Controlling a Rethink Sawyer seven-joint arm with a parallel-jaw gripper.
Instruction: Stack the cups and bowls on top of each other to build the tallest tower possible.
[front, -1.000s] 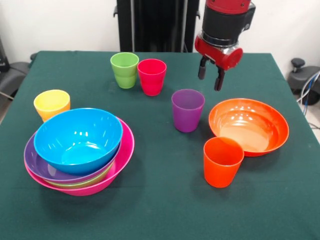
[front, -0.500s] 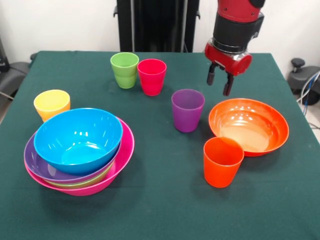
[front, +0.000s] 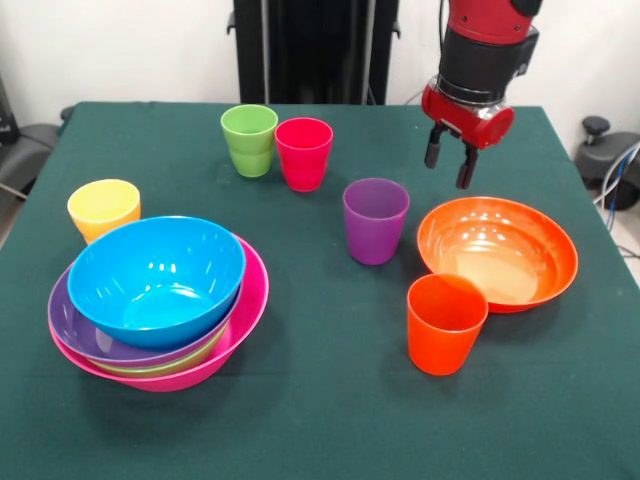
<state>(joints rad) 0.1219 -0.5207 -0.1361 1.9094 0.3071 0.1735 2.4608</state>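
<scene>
My gripper (front: 449, 165) hangs open and empty above the table, just over the far rim of the orange bowl (front: 497, 252), which sits alone at the right. The tower (front: 158, 300) stands at the left: blue bowl (front: 155, 278) on top, nested in green, purple and the big pink bowl (front: 245, 310). The yellow cup (front: 103, 208) stands just behind the tower. The green cup (front: 249, 139) and red cup (front: 303, 152) stand side by side at the far middle. The purple cup (front: 375, 219) is left of the orange bowl. The orange cup (front: 445, 322) stands in front of that bowl.
The dark green table (front: 330, 400) ends near the gripper at the far right corner. The black pedestal (front: 310, 50) stands behind the far edge. A chair base and cables show beyond the right edge.
My gripper has moved to the right and slightly down, from above the purple cup's far side to over the orange bowl's far rim. Nothing on the table moved.
</scene>
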